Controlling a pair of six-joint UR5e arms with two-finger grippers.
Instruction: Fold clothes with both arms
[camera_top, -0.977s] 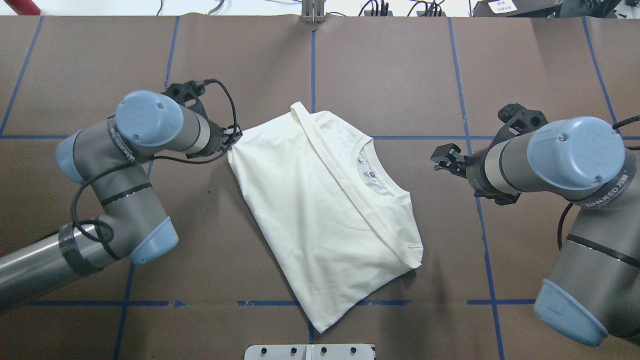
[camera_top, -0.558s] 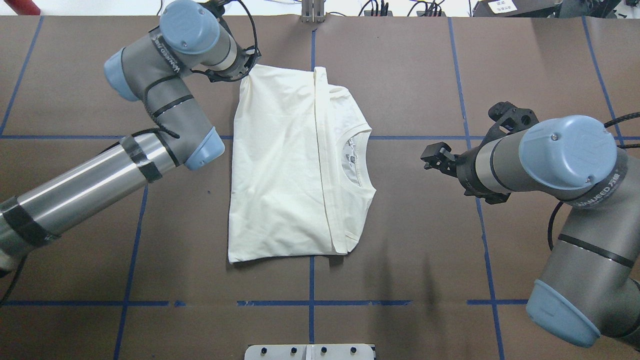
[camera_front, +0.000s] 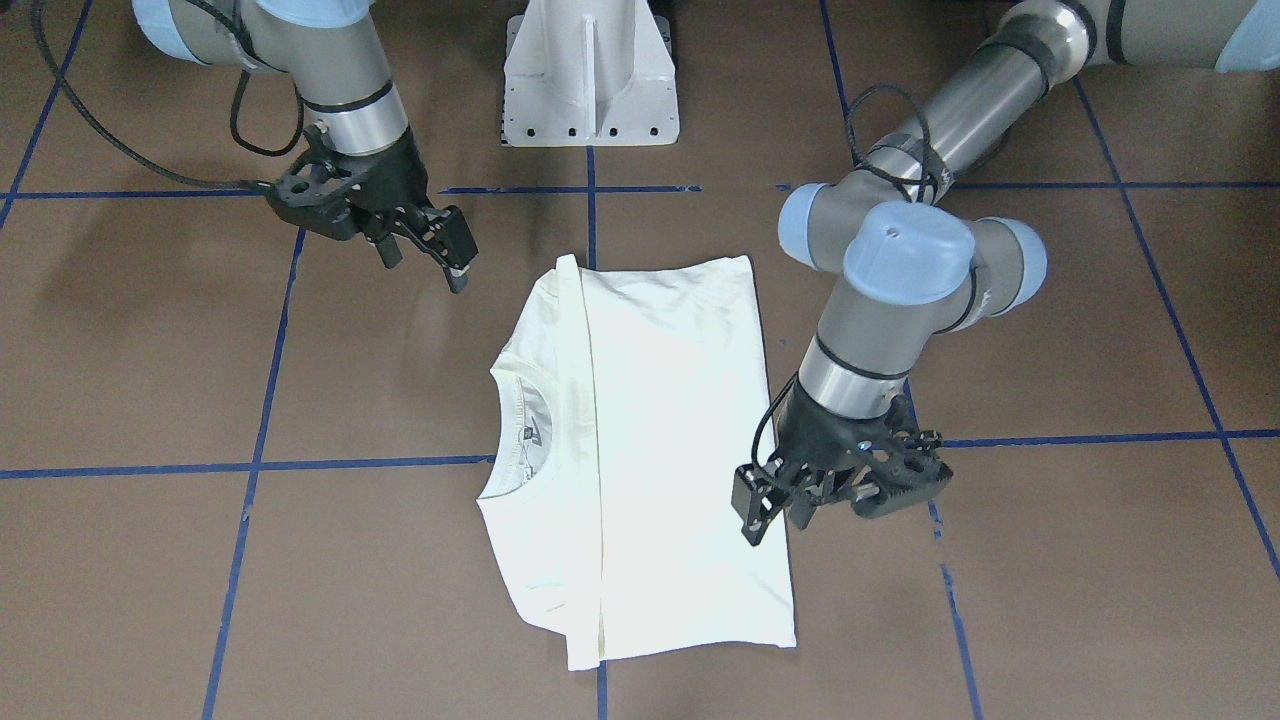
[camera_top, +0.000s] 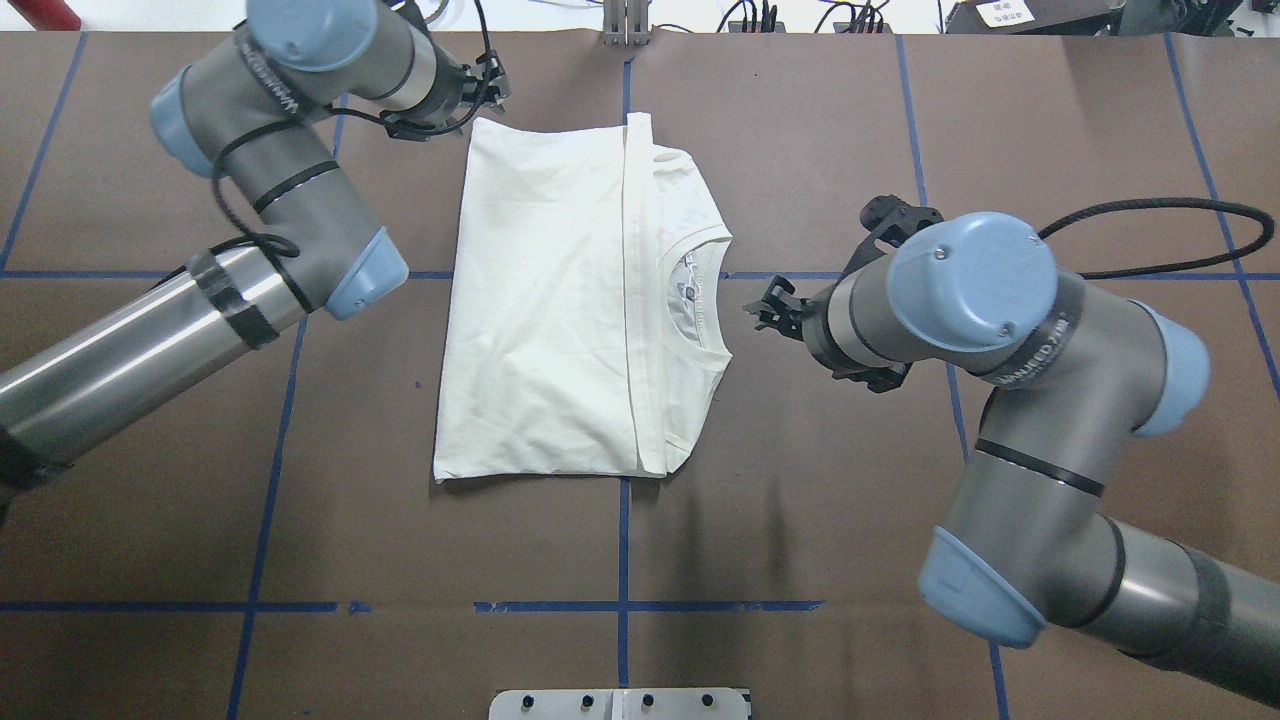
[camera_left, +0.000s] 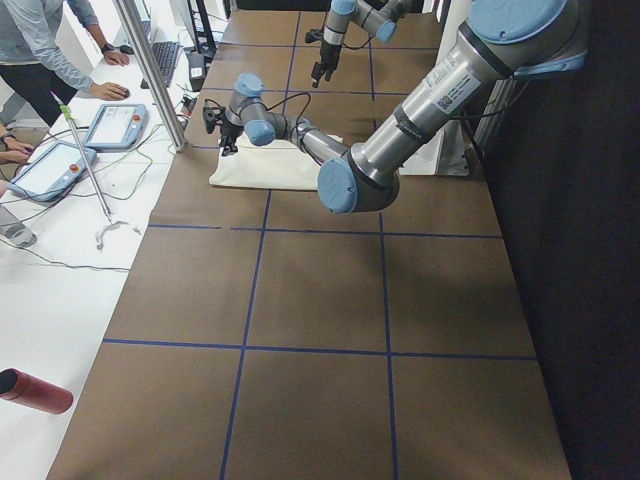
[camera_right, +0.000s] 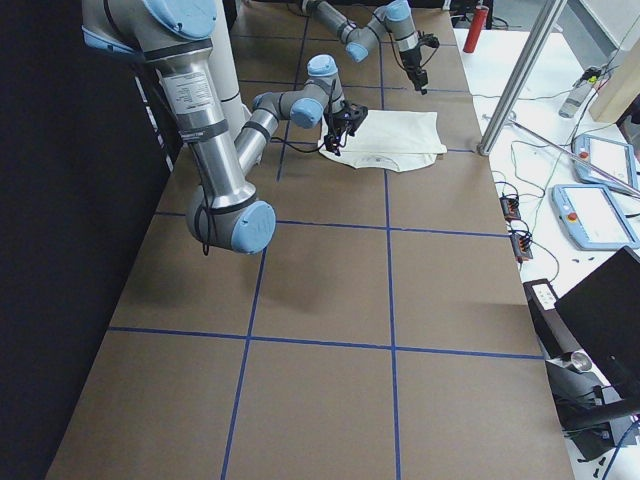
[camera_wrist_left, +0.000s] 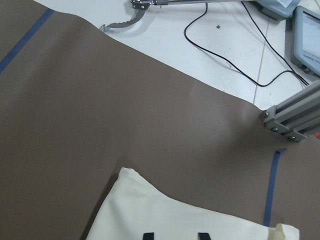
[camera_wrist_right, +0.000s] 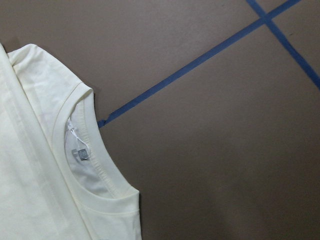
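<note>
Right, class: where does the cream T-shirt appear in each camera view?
Front-facing: T-shirt, centre.
Overhead: centre.
Exterior left: upper left, small.
Exterior right: top centre, small.
Left wrist: bottom edge.
Right wrist: left edge, collar showing.
Shared landmark: blue tape line running to the collar, in front-facing, overhead and right wrist views.

Even bright overhead light, soft shadows, sharp focus, slight glare on the T-shirt (camera_front: 640, 450).

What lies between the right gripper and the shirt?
Only bare table and a blue tape line lie between the right gripper and the shirt, as the overhead view shows.
</note>
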